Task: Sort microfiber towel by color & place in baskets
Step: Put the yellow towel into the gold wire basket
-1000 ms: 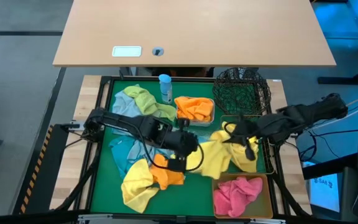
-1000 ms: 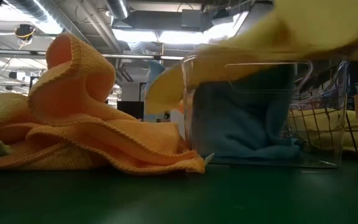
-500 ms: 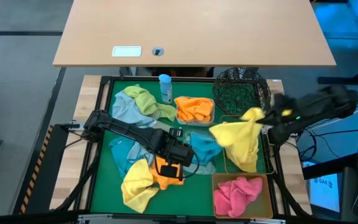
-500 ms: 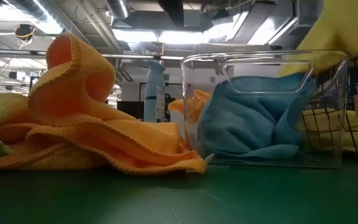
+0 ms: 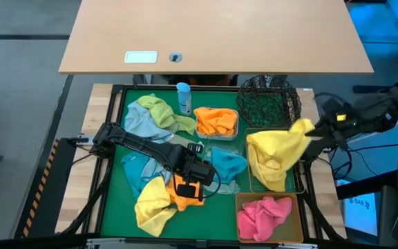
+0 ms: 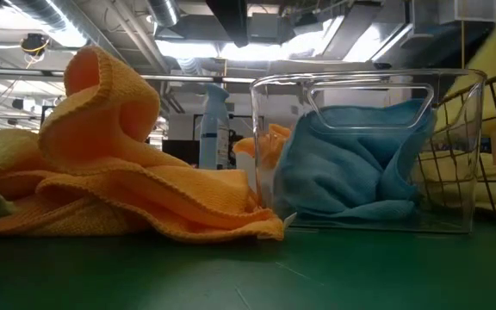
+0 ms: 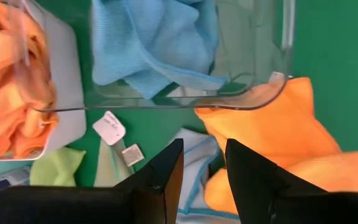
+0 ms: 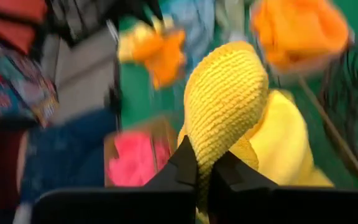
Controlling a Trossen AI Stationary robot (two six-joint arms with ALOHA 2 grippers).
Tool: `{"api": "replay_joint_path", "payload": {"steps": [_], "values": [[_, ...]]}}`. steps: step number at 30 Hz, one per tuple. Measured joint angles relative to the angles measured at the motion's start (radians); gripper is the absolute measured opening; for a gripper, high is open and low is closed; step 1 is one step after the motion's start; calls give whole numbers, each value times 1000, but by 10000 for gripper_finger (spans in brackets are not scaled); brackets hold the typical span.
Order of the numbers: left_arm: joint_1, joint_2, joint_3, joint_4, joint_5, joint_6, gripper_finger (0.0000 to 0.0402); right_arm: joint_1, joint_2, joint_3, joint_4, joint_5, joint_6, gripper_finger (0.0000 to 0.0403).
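My right gripper point(image 5: 309, 131) is shut on a yellow towel point(image 5: 273, 146) above the rectangular wire basket point(image 5: 297, 181), at the table's right side. My left gripper point(image 5: 188, 181) is open, well above an orange towel point(image 5: 179, 196) beside the clear tub point(image 5: 228, 181), which holds a teal towel point(image 6: 351, 159). In the left wrist view its fingers point(image 7: 202, 163) stand before the orange towel point(image 7: 272, 127); they do not touch it. A yellow towel point(image 5: 152, 204) lies on the mat next to the orange one. Green and grey-blue towels point(image 5: 150, 114) lie at the far left. My right gripper pinches the yellow towel between its two fingers point(image 8: 188, 160) at a bunched fold point(image 8: 224, 99) near the towel's upper end. The towel hangs slack below the gripper, and its lower part point(image 5: 271, 176) reaches into the wire basket.
A white tub point(image 5: 235, 131) holds orange towels and an amber tub point(image 5: 239, 220) holds pink ones. The black round wire-mesh basket point(image 5: 268, 100) stands at the far right. A blue-capped bottle point(image 5: 183, 97) stands at the far edge. A teal towel point(image 5: 135, 169) lies under the left arm.
My right gripper has moved up and toward the table's right edge with the yellow towel. The towel has swung from over the clear tub to over the wire basket, which uncovers the teal towel. My left gripper has moved a little toward the near edge, over the orange towel.
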Motion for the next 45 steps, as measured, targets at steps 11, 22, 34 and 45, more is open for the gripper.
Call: {"api": "replay_joint_path", "payload": {"steps": [11, 22, 34, 45], "values": [[-1, 0, 0, -19, 102, 5, 114, 0, 6, -12, -5, 4, 20, 6], [-7, -10, -1, -128, 231, -19, 114, 0, 40, -370, 177, -82, -39, 10], [-47, -301, -533, 202, 196, -211, 114, 0, 41, -718, 451, -83, 10, 11], [-49, -633, -1079, 819, 200, -513, 114, 0, 140, -791, 512, -63, 19, 28]]}}
